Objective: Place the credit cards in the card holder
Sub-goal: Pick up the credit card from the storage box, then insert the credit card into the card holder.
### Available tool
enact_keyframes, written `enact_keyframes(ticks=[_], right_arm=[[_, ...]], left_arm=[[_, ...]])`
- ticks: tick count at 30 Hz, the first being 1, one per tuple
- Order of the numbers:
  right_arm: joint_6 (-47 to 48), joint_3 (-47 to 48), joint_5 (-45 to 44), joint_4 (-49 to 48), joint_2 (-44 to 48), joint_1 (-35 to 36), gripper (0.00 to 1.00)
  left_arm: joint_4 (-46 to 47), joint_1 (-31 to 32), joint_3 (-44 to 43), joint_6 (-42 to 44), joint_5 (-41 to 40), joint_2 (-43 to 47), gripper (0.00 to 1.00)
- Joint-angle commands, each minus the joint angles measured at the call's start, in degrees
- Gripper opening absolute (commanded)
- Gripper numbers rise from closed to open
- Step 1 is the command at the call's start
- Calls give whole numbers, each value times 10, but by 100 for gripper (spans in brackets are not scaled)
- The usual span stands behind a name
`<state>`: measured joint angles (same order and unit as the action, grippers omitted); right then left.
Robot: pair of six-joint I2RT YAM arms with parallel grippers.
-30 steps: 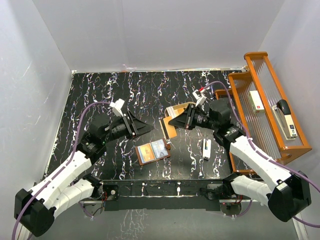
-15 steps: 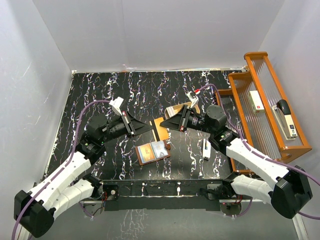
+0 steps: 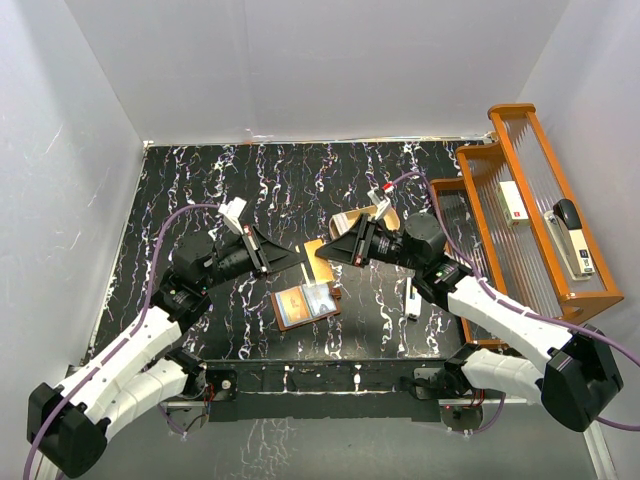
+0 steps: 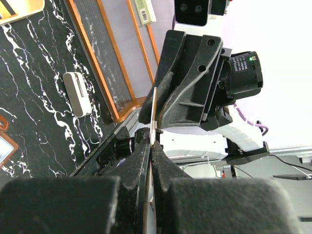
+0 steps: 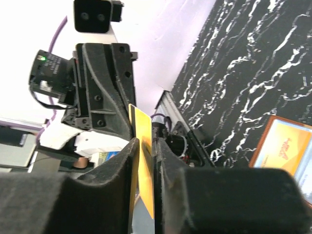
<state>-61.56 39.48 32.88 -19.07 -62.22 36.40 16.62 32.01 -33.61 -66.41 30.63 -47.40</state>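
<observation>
Yellow credit card (image 5: 142, 127) held in mid-air: left end effector (image 4: 152, 146) clamped on it; right end effector (image 5: 145, 151) straddles it, grip unclear.

Card (image 3: 316, 262) — just behind the card holder (image 3: 277, 308)

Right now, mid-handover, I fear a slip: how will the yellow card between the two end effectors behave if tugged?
The yellow credit card likely stays stiff: it stands straight and unbent in the grip. Its face looks smooth, so it may slide under a light pinch. Edge-on it is a sliver, so probably light.
</observation>
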Motion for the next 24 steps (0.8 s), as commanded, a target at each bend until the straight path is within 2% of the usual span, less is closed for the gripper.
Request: enact_keyframes(ticks=[1, 4, 7, 14, 19, 24], right_arm=[[71, 23, -46, 68, 11, 6, 22], [140, 38, -101, 151, 17, 7, 35], [191, 37, -150, 201, 17, 7, 42], [271, 38, -211, 271, -38, 7, 46], [297, 41, -231, 280, -84, 12, 45], [318, 54, -266, 289, -131, 43, 50]], left_arm=[[-49, 2, -9, 37, -9, 14, 0], [-151, 2, -28, 88, -44, 7, 0], [-178, 2, -18, 111, -62, 6, 0], [-202, 1, 34, 116, -99, -4, 0], [-211, 1, 50, 123, -103, -53, 0], [-187, -1, 63, 121, -98, -95, 0]])
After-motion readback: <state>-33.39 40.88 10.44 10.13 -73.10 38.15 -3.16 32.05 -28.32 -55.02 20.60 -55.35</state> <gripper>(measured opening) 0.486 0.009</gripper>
